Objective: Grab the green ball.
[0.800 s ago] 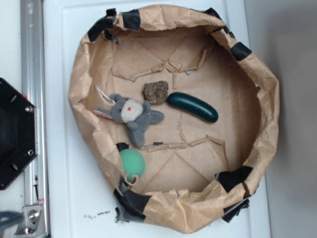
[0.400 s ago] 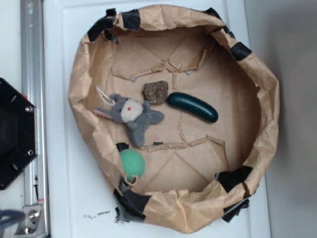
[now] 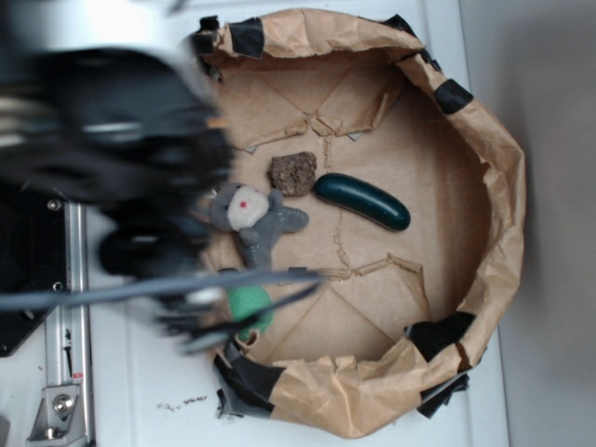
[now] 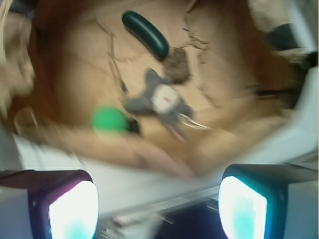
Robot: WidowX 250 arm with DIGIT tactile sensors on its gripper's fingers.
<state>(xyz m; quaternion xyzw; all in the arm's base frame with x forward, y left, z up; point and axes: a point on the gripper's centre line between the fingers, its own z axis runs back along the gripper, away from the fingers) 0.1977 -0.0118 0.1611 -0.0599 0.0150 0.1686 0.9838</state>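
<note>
My claw (image 4: 158, 201) hangs blurred over the bench (image 3: 130, 372), fingers wide apart and empty. The green ball (image 3: 251, 303) lies inside the paper nest (image 3: 484, 140), against its near wall, below the plush toy (image 3: 251, 216).

I see the plush toy (image 3: 251, 216) at the basin's left side: rock (image 3: 292, 173) touching its upper right, cucumber (image 3: 361, 201) right, ball (image 3: 250, 305) below it.
</note>
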